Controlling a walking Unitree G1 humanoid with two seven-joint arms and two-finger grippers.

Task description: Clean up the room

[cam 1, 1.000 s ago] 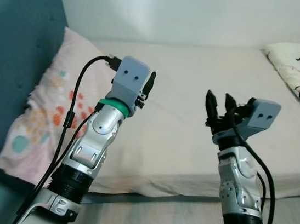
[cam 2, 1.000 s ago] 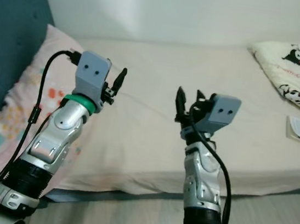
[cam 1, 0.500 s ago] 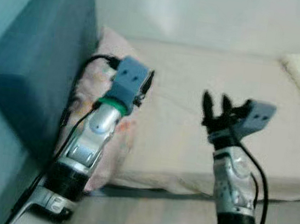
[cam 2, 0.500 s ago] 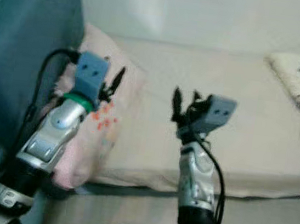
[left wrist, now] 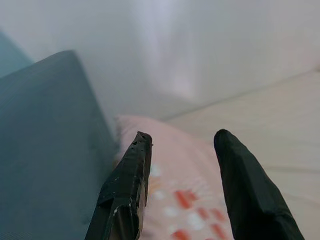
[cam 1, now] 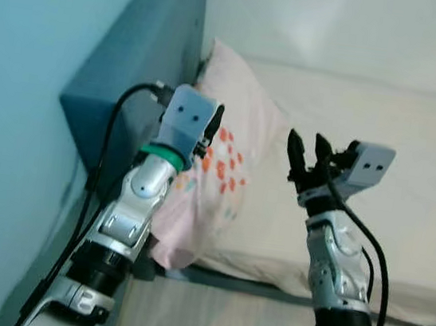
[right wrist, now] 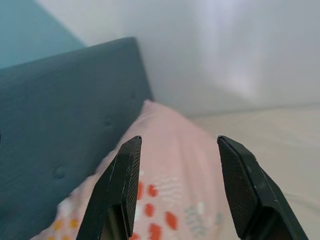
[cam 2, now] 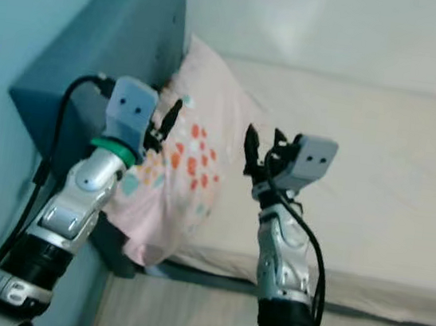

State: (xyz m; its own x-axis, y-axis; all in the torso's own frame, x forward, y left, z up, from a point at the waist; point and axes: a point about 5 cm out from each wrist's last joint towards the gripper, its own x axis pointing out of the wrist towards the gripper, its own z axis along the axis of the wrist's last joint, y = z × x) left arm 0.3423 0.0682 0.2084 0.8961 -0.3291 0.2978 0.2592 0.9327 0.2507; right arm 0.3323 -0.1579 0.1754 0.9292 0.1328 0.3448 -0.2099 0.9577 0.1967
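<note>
Pale white wall [cam 1: 340,26] behind, softly lit, with a brighter patch near its middle. Light blue wall [cam 1: 17,104] along the left side. Against it, a dark teal padded headboard [cam 1: 134,64], buttoned, standing upright at the head of a bed covered with a cream sheet [cam 1: 381,144]. Below the bed's near edge, a strip of pale wood-look floor [cam 1: 214,315].
</note>
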